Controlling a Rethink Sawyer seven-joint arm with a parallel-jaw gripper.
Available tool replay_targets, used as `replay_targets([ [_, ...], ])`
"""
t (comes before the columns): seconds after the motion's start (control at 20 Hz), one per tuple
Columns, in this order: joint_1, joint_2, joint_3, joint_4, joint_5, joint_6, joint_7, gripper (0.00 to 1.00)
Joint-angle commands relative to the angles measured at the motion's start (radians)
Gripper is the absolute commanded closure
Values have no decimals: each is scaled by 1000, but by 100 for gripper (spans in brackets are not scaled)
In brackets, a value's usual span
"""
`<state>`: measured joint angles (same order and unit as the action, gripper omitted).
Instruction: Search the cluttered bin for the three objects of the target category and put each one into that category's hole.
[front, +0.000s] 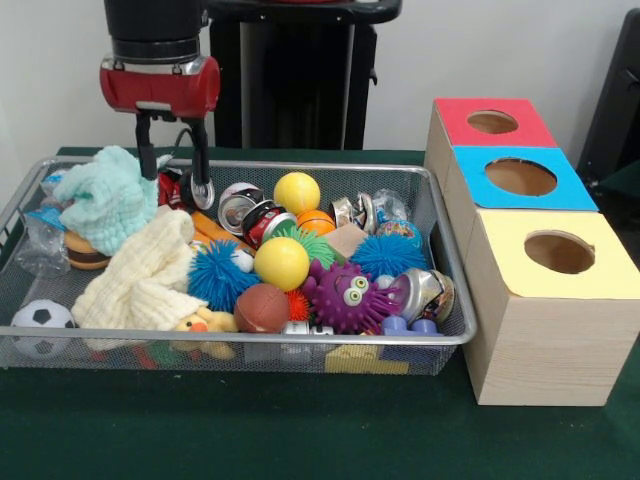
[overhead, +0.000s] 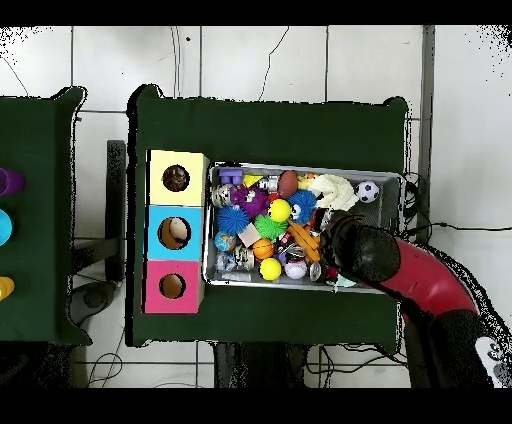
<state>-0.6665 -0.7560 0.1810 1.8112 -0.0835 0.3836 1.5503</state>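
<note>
The wire-mesh bin (front: 250, 340) lies on the green table, full of toys; it also shows in the overhead view (overhead: 300, 168). My gripper (front: 177, 186) hangs over the bin's far left part, its two fingers spread apart and lowered among the clutter. One finger stands behind a mint cloth (front: 110, 200). The other fingertip (front: 203, 192) is next to crushed cans (front: 262, 220). Nothing is visibly held. Three wooden boxes with round holes stand to the right of the bin: red top (front: 460, 112), blue top (front: 480, 190), yellow top (front: 510, 235). In the overhead view my arm (overhead: 400, 265) covers the gripper.
In the bin are two yellow balls (front: 297, 192) (front: 282, 263), a blue spiky ball (front: 218, 275), a purple spiky toy with eyes (front: 347, 295), a brown football (front: 262, 308), a soccer ball (front: 42, 318) and a cream cloth (front: 150, 270).
</note>
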Motion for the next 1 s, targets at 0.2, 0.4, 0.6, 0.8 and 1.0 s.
replay_targets([
  [0.2, 6, 164, 29, -252, 13, 170, 52, 0],
  [0.4, 0, 186, 39, -276, 5, 172, 42, 0],
  [0.6, 6, 245, 44, -347, 2, 175, 35, 0],
  [0.8, 8, 272, 48, -359, -4, 146, 38, 0],
  [1.0, 7, 288, 52, -337, -7, 98, 57, 0],
])
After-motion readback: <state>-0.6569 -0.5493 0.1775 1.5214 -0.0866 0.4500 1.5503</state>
